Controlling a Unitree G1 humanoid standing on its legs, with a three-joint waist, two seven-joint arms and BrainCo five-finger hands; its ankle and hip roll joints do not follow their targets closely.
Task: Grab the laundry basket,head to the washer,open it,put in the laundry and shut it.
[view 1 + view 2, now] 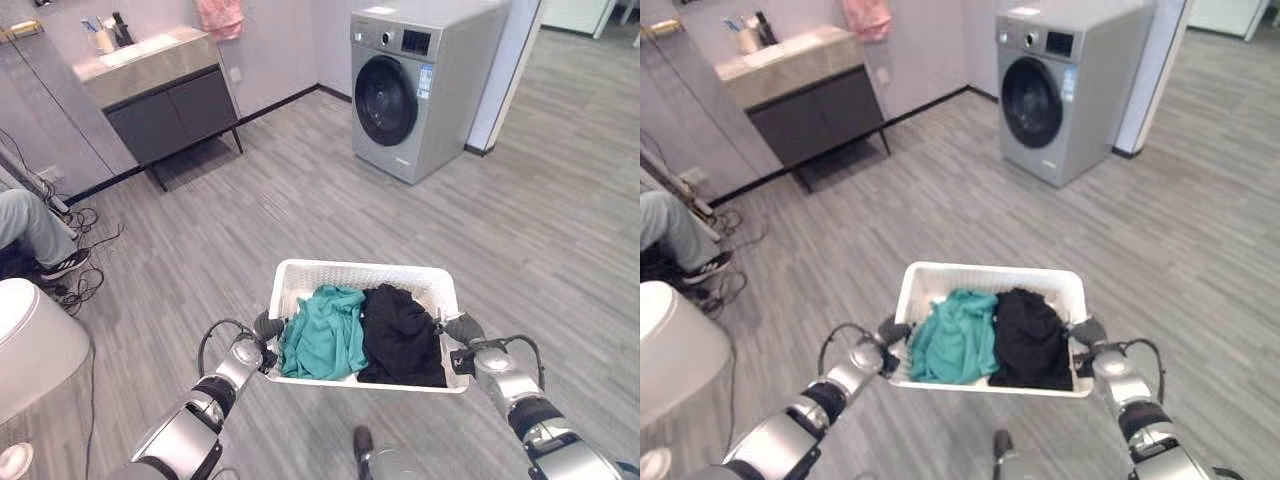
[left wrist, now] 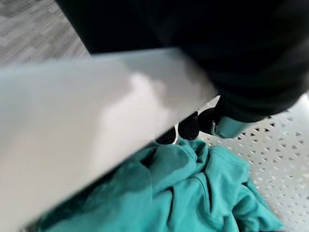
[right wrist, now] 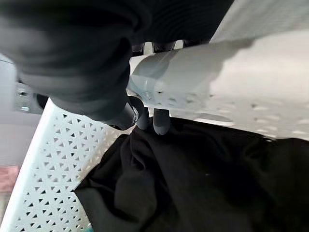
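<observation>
Both robot hands, left robot hand (image 1: 268,327) and right robot hand (image 1: 462,329), grip the white laundry basket (image 1: 340,274) rims; the washing machine (image 1: 415,85), door closed, stands well ahead.

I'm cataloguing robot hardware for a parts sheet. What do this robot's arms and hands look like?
Both arms are silver-grey metal cylinders with black bands at the joints. A black cable loops out beside each wrist. The left hand and right hand wear dark ribbed covers over the back and wrist. In the wrist views their fingers end in dark rounded tips.
</observation>
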